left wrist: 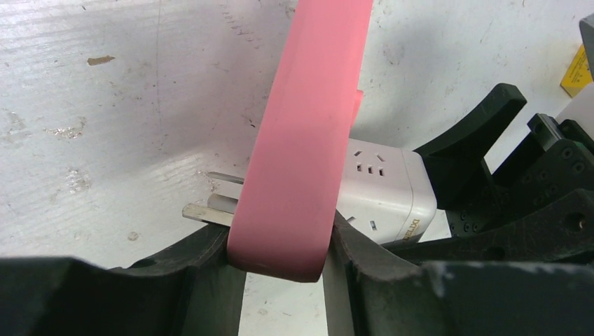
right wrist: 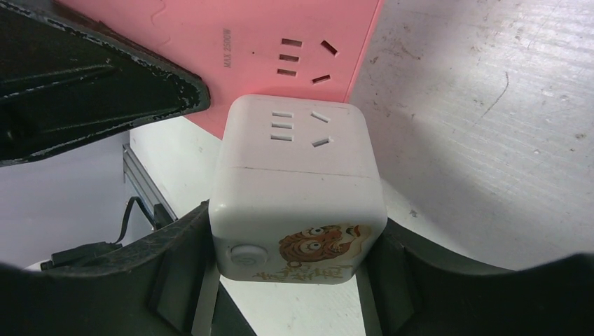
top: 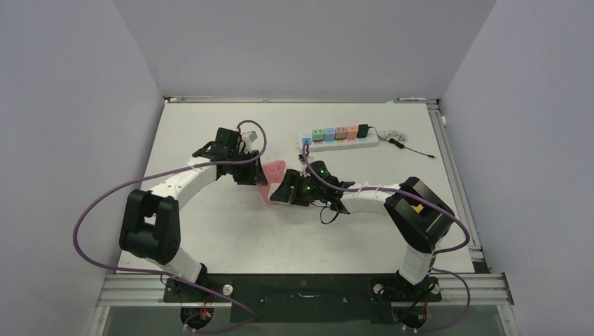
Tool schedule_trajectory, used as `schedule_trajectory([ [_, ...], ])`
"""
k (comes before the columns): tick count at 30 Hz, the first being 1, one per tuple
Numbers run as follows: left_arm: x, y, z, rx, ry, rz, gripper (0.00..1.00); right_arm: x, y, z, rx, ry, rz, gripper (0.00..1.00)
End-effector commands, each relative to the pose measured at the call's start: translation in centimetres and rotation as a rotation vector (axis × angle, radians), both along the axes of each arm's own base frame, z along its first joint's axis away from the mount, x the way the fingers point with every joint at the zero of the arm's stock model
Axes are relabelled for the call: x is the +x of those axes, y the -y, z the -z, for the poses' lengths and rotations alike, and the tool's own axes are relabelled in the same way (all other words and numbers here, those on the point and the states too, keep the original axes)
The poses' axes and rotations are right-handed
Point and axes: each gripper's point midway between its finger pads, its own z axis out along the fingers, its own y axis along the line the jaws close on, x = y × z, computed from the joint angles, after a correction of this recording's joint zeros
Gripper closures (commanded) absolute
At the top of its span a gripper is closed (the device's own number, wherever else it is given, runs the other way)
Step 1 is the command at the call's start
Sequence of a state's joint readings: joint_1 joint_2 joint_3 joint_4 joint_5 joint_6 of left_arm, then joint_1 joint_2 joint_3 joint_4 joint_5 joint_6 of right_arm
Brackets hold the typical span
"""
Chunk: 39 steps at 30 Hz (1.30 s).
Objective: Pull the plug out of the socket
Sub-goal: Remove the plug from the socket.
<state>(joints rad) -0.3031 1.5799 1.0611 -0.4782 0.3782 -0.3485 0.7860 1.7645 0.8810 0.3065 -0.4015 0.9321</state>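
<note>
A flat pink socket block (left wrist: 301,161) stands on edge near the table's middle, and my left gripper (left wrist: 280,252) is shut on its broad faces. Two metal prongs (left wrist: 210,210) stick out of its left face. A white cube plug (right wrist: 298,189) with a tiger picture butts against the pink block's (right wrist: 210,42) other face. My right gripper (right wrist: 298,280) is shut on the cube's two sides. From above, the two grippers, left (top: 253,175) and right (top: 286,190), meet at the pink block (top: 272,175). The cube itself is mostly hidden there.
A white power strip (top: 340,138) with several coloured cube plugs lies at the back of the table. A black adapter (top: 363,130) sits at its right end, trailing a thin cable (top: 413,147). Purple arm cables loop at both sides. Walls enclose the table.
</note>
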Motion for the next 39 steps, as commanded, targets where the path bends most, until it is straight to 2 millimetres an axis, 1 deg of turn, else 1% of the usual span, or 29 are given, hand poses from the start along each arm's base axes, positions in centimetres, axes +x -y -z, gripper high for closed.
schedule_trajectory([
  [1, 2.4, 0.3, -2.4, -0.032, 0.124, -0.016, 0.72, -0.2, -2.1, -3.2, 0.129, 0.056, -0.061, 0.95],
  [3, 2.4, 0.4, -2.5, -0.039, 0.126, -0.014, 0.81, -0.1, -2.0, -2.7, 0.124, 0.039, -0.054, 0.95],
  [4, 2.4, 0.4, -2.5, -0.041, 0.128, -0.012, 0.89, -0.2, -2.0, -2.5, 0.122, 0.035, -0.055, 0.95],
  [6, 2.4, 0.5, -2.6, -0.047, 0.127, -0.008, 1.0, -0.2, -1.8, -1.9, 0.104, 0.04, -0.057, 0.95],
  [11, 2.3, 0.5, -2.8, -0.048, 0.14, 0.001, 1.0, 0.0, -0.6, 0.1, 0.049, 0.043, -0.065, 0.95],
  [14, 2.3, 0.5, -3.1, -0.051, 0.153, 0.007, 1.0, 0.2, 0.4, 1.5, 0.022, -0.003, -0.039, 0.95],
  [17, 2.2, 0.6, -3.3, -0.048, 0.172, 0.013, 1.0, 0.5, 1.1, 2.9, -0.051, -0.053, -0.004, 0.95],
  [19, 2.1, 0.9, -3.3, -0.033, 0.183, 0.022, 1.0, 0.9, 1.3, 3.5, -0.091, -0.074, 0.015, 0.95],
  [22, 1.6, 1.5, -3.1, 0.005, 0.196, 0.046, 1.0, 1.3, 1.0, 3.8, -0.135, -0.081, 0.037, 0.95],
  [26, 1.4, 1.6, -2.9, 0.073, 0.221, 0.056, 1.0, 1.8, 0.1, 3.3, -0.185, -0.057, 0.054, 0.95],
  [32, 1.0, 2.1, -2.8, 0.113, 0.238, 0.079, 1.0, 2.6, -1.6, 0.9, -0.225, 0.025, 0.101, 0.95],
  [36, 0.9, 2.1, -2.7, 0.124, 0.234, 0.082, 1.0, 2.7, -2.3, -0.2, -0.248, 0.066, 0.121, 0.95],
  [39, 0.8, 2.3, -2.7, 0.123, 0.235, 0.087, 1.0, 3.0, -2.5, -0.8, -0.238, 0.084, 0.137, 0.95],
])
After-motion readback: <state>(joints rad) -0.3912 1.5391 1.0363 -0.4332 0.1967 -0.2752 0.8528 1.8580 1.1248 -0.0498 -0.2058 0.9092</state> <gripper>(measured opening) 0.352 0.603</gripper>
